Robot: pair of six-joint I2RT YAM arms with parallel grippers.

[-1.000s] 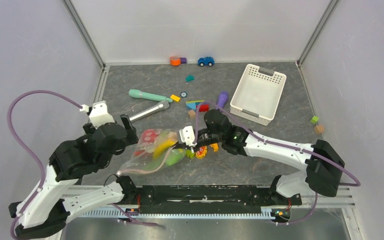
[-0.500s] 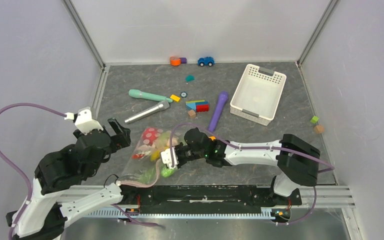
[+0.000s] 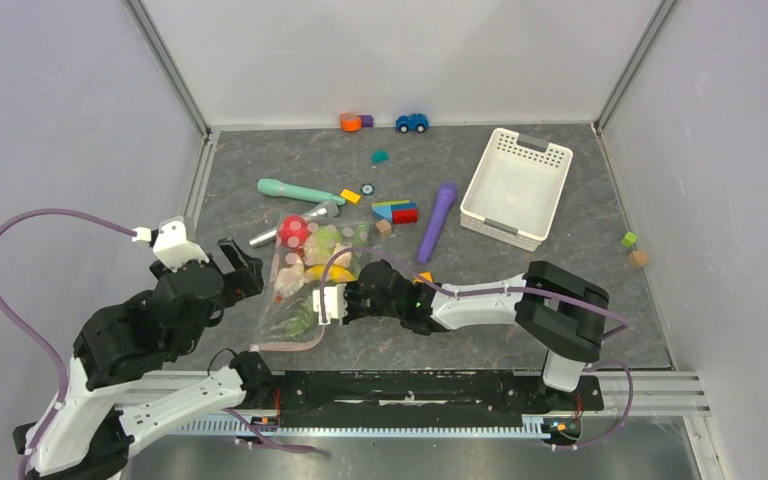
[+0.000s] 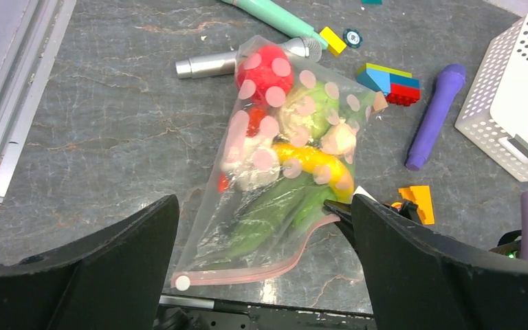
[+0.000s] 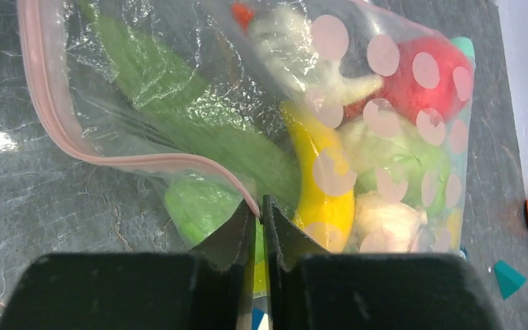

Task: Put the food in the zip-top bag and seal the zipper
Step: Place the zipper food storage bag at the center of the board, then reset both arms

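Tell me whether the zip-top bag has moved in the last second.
Yes. The zip-top bag has swung farther from the robot: its closed end now overlaps the silver stick, which it lay short of before.

Both white, black-jointed arms (image 3: 480, 300) carry purple cables (image 3: 50, 212); left hand (image 4: 261, 206) and right hand (image 5: 260, 206) have black fingers (image 4: 419, 275).

The bag (image 5: 179, 103) in the right claw (image 5: 261, 207) is clear, shiny, crinkly plastic. The table (image 5: 55, 227) under it looks dull and stony.
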